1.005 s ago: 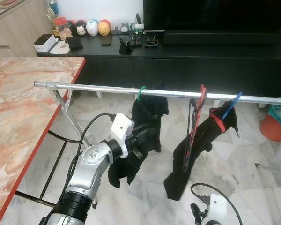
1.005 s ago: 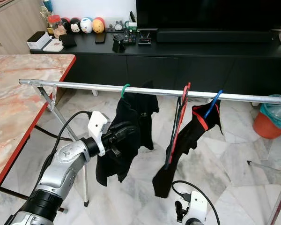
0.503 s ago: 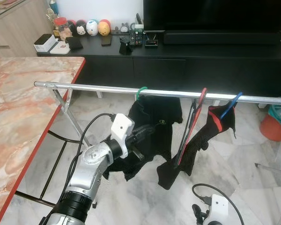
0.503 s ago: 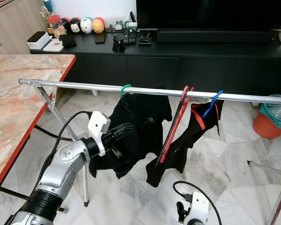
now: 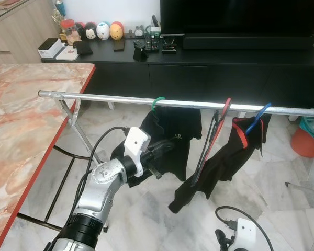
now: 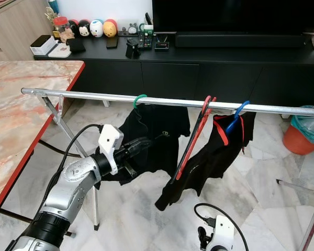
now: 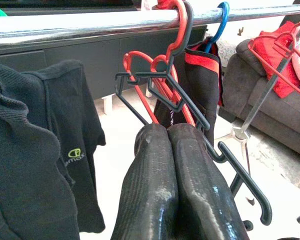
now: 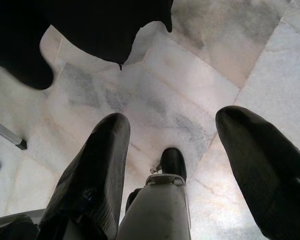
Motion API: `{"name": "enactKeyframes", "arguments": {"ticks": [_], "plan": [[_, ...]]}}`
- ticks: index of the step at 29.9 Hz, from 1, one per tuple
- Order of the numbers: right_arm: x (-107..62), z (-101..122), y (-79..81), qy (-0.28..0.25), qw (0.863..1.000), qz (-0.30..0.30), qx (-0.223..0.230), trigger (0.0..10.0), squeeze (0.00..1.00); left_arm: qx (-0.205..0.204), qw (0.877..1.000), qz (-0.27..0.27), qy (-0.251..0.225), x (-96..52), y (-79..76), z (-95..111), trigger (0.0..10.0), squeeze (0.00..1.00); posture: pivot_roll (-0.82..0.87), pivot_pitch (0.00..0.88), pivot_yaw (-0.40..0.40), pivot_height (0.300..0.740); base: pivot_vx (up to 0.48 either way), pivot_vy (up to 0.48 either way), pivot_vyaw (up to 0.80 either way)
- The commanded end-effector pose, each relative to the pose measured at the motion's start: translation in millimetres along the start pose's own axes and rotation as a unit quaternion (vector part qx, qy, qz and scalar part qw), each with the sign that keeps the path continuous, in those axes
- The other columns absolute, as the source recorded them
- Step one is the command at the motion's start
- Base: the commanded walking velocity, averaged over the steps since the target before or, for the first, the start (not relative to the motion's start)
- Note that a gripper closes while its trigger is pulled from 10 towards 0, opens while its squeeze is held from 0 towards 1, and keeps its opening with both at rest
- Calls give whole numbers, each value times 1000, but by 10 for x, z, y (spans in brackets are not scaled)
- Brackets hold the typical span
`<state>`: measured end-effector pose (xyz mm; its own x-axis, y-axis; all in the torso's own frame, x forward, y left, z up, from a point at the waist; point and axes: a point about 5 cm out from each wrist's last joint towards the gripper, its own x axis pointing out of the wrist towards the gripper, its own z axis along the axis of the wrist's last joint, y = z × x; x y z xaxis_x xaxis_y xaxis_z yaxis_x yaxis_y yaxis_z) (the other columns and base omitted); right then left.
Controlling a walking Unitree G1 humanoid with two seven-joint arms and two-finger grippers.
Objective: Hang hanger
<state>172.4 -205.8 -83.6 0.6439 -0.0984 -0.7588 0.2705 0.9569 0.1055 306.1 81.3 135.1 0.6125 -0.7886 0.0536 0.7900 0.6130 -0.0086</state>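
Note:
A silver rail (image 5: 110, 98) crosses the room on a folding rack. On it hang a green hanger (image 5: 157, 103) with a black shirt (image 5: 175, 130), a red and a black hanger (image 5: 220, 123) hooked together, and a blue hanger (image 5: 260, 116) carrying a black and red garment (image 5: 233, 154). My left gripper (image 5: 166, 148) is raised below the rail, in front of the black shirt, and its fingers (image 7: 190, 165) are shut with nothing between them. The empty red and black hangers (image 7: 162, 80) hang just beyond its tips. My right gripper (image 8: 175, 117) hangs low over the marble floor, open and empty.
A marble table with a red edge (image 5: 68, 112) stands at my left. Behind the rail runs a black TV console (image 5: 209, 63) with toys and small items. An orange bin (image 5: 306, 141) is at far right. A grey sofa (image 7: 275, 100) shows in the left wrist view.
The black shirt and the black and red garment have swung and spread out, and are still swaying. My left gripper has stayed almost in place, shut.

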Motion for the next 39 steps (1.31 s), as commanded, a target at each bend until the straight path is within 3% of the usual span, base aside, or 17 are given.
{"name": "enactKeyframes", "arguments": {"ticks": [1, 6, 8, 11, 14, 15, 16, 17, 20, 24, 27, 30, 35, 39], "plan": [[-18, -73, -15, 14, 1000, -2, 2, 10000, 0, -1, 1000, -3, -8, -11, -22, 30, 0, 0, 12, 67, 67, 740, 0, 0, 0], [-16, -74, -7, 15, 1000, -2, 3, 10000, 0, 10, 1000, 20, 1, -1, 16, 16, 0, 0, 12, 67, 67, 740, 0, 0, 0], [-14, -75, 7, 16, 1000, -2, 3, 10000, 0, 33, 996, 77, 20, 3, 135, -17, 10000, 0, 11, 68, 68, 740, 0, 0, 0], [-12, -77, 19, 17, 1000, -1, 2, 10000, 0, 53, 985, 158, 46, -33, 312, -60, 10000, 0, 11, 68, 68, 740, 0, 0, 0], [-11, -78, 27, 18, 1000, -1, 2, 10000, 0, 61, 964, 247, 77, -135, 511, -116, 10000, 0, 12, 67, 67, 740, 0, 0, 0], [-10, -78, 30, 18, 1000, -1, 2, 10000, 0, 59, 949, 293, 99, -246, 624, -177, 10000, 0, 12, 67, 67, 740, 0, 0, 0], [-10, -78, 30, 18, 1000, -1, 2, 10000, 0, 59, 949, 293, 99, -246, 624, -177, 10000, 0, 12, 67, 67, 740, 0, 0, 0], [-10, -78, 32, 19, 1000, -1, 2, 10000, 0, 70, 933, 325, 134, -375, 710, -272, 10000, 0, 16, 64, 64, 740, 0, 0, 0], [-10, -79, 30, 19, 1000, 0, 1, 10000, 0, 73, 903, 359, 226, -671, 790, -565, 10000, 0, 19, 63, 63, 740, 0, 0, 0], [-11, -78, 23, 20, 1000, 1, -1, 10000, 0, 49, 860, 383, 335, -1108, 764, -984, 10000, 0, 24, 63, 55, 740, 0, 0, 0], [-10, -76, 20, 20, 1000, 2, -3, 10000, 0, 24, 825, 405, 394, -1419, 693, -1251, 10000, 0, 30, 64, 48, 740, 0, 0, 0], [-4, -68, 46, 20, 1000, 6, -7, 10000, 0, -2, 798, 419, 433, -1661, 585, -1457, 10000, 0, 34, 61, 39, 740, 0, 0, 0], [18, -30, 139, 17, 1000, 14, -12, 10000, 0, -29, 762, 450, 465, -1888, 481, -1625, 10000, 0, 32, 57, 30, 740, 0, 0, 0], [25, -15, 168, 15, 1000, 16, -15, 10000, 0, -54, 746, 475, 464, -1968, 490, -1649, 9922, 0, 31, 55, 27, 740, 0, 0, 0]]}}
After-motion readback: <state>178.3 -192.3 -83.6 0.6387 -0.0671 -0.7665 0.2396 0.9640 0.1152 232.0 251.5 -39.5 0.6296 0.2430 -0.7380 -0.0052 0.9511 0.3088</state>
